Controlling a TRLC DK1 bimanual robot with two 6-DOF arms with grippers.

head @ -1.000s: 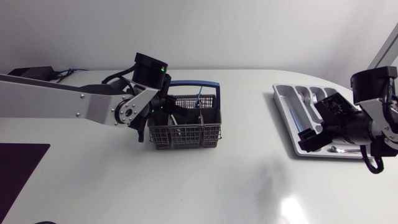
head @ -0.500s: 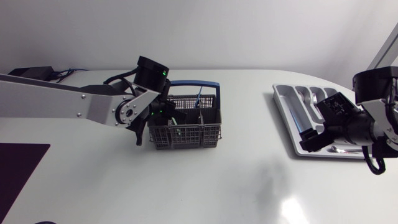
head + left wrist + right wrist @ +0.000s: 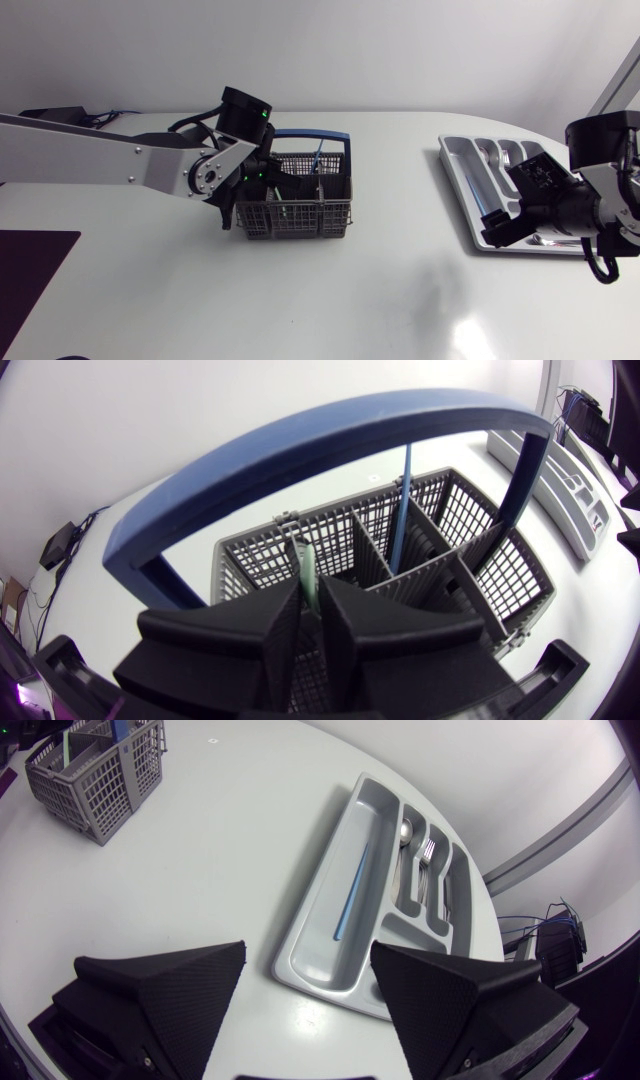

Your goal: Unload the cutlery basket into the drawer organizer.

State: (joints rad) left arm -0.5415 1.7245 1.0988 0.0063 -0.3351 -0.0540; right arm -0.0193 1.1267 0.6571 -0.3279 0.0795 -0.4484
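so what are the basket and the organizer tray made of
Basket: looks like moulded plastic, matte grey, judging by its even grid walls; its blue handle likewise, smooth. Organizer tray: probably plastic too, light grey with a soft sheen and rounded moulded compartments.

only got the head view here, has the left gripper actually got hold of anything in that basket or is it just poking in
Observer: It has a hold. In the left wrist view the left gripper is shut on a thin pale green handle that stands in the cutlery basket.
Operator: ok and the right one over the tray, is it carrying something, cant tell from above
Observer: No. The right wrist view shows the right gripper open with nothing between its fingers, above the drawer organizer.
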